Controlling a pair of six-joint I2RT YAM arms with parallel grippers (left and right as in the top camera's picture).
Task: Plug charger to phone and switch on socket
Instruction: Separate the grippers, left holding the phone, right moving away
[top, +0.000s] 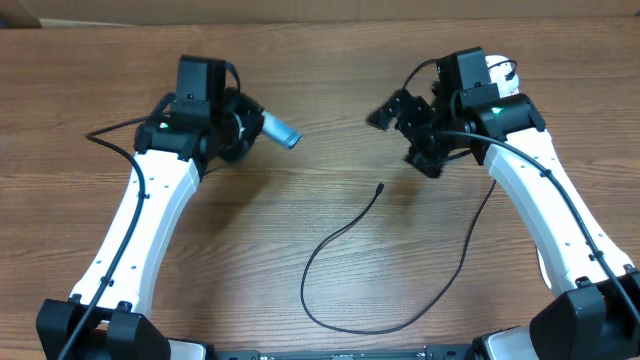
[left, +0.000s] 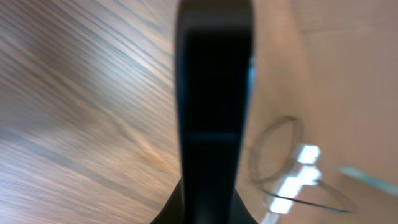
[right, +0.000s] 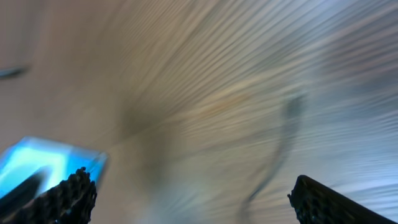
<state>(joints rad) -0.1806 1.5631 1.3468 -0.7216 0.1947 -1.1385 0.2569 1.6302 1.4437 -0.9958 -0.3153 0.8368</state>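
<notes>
Right now: left gripper (top: 255, 128) clenched on phone (top: 281, 133), left of centre toward far edge, long axis pointing right. Right gripper (top: 405, 138) released, jaws wide, nearer arm. Charger connector tip (top: 380, 187) on table just near-side of it, cable (top: 304, 290) looping toward near edge.

- the table (top: 330, 70) shows bare wood between the two arms along its far half, wide enough for a gripper to cross.
- the phone (top: 283, 133) juts from the left gripper (top: 258, 126) into that gap, pointing toward the right gripper (top: 403, 137) (its fingers stand wide apart).
- the charger (top: 305, 280) loops across the near middle, its tip just below the right gripper; a low pass there meets it.
- the loop's other run climbs close beside the right arm (top: 540, 200).
</notes>
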